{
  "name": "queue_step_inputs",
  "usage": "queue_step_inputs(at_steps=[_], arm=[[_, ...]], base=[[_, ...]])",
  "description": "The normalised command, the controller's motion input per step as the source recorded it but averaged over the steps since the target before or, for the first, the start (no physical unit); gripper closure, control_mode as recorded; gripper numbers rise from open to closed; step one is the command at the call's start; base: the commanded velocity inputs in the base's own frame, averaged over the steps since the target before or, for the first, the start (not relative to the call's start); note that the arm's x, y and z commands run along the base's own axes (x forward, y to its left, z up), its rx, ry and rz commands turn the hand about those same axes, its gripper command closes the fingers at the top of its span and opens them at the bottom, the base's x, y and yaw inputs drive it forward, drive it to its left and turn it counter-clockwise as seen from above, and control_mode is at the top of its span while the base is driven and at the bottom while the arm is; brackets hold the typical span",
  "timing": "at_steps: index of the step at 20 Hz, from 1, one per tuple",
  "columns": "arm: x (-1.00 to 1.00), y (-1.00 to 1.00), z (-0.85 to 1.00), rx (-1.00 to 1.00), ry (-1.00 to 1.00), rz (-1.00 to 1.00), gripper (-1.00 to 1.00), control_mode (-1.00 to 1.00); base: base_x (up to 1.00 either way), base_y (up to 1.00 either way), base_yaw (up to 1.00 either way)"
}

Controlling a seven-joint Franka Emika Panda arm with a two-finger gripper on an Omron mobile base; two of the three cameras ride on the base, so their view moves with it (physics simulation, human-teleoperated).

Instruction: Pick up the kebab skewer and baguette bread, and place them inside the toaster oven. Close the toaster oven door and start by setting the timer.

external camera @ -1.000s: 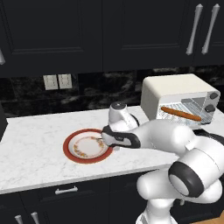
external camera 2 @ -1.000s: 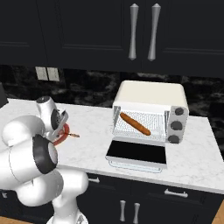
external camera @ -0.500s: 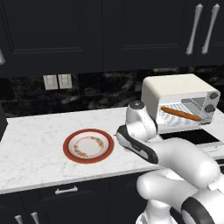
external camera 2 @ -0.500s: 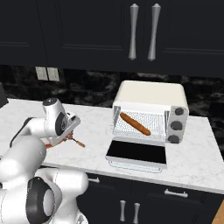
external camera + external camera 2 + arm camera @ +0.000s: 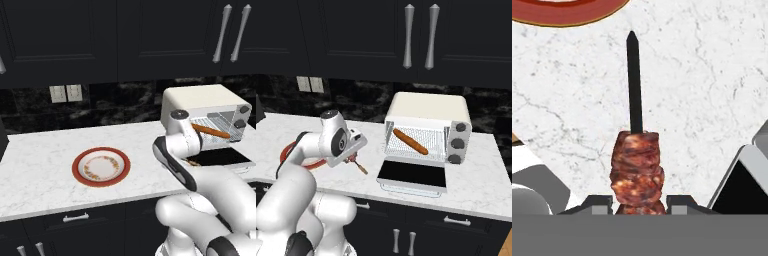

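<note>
Now the claw [image 5: 640, 204], clamped on the kebab skewer [image 5: 635, 172], has swung off the plate [image 5: 101, 167] toward the open toaster oven [image 5: 428, 127], where the baguette bread [image 5: 410, 142] already lies.

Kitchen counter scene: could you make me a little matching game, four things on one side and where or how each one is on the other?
Things:
1. kebab skewer
2. baguette bread
3. toaster oven door
4. plate

States:
a. folded down open
b. bare on the counter
c. held in the gripper
d. lying inside the toaster oven

Pairs: 1-c, 2-d, 3-a, 4-b
</note>
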Motion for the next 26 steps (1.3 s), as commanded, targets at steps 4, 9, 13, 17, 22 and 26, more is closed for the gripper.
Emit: queue_step_inputs(at_steps=[4, 9, 13, 17, 22, 26], arm=[[-0.01, -0.79, 0.27, 0.00, 0.11, -0.15, 1.00, -1.00], [0.02, -0.73, 0.20, 0.00, 0.11, -0.13, 1.00, -1.00], [0.10, -0.67, 0.18, 0.00, 0.07, -0.10, 1.00, -1.00], [0.12, -0.65, 0.18, 0.00, 0.02, -0.07, 1.00, -1.00], [0.10, -0.57, 0.14, -0.01, -0.08, -0.09, 1.00, -1.00], [0.14, -0.47, 0.13, -0.03, -0.21, -0.13, 1.00, -1.00]], base=[[0.00, 0.00, 0.00], [0.00, 0.00, 0.00], [0.00, 0.00, 0.00], [0.00, 0.00, 0.00], [0.00, 0.00, 0.00], [0.00, 0.00, 0.00]])
